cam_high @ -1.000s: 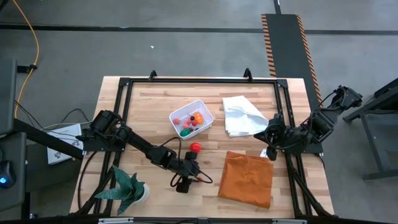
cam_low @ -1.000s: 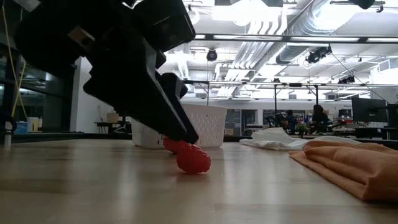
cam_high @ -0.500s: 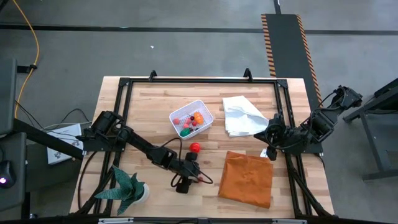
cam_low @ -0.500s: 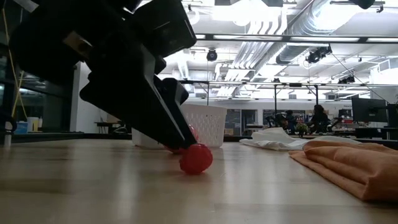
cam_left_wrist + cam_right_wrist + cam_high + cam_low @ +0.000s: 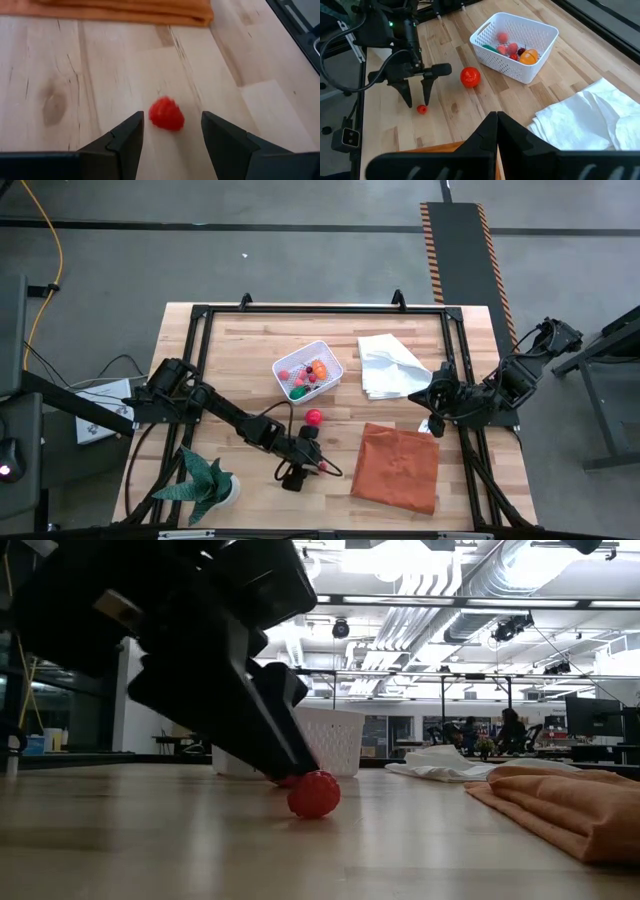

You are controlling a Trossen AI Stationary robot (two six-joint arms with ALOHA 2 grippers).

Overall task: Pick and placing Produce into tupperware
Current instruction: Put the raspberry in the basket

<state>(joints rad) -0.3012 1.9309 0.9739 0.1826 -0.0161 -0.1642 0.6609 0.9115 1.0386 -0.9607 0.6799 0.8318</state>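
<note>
Red berry [image 5: 166,114] between parted left tool [image 5: 172,131] fingers, ungripped; right tool [image 5: 496,122] shut, empty, seen from wrist

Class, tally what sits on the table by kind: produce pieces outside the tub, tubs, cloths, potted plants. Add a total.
loose produce: 2, large red ball, small red berry
white tub: 1
cloths: 2, white cloth, orange cloth
potted plant: 1
total: 6

Grey concrete floor [image 5: 300,260] around wooden desk [image 5: 250,340]; black-yellow hazard strip [image 5: 485,250]; yellow cable [image 5: 50,250]; ceiling ducts [image 5: 420,580] and strip lights [image 5: 470,605] overhead
</note>
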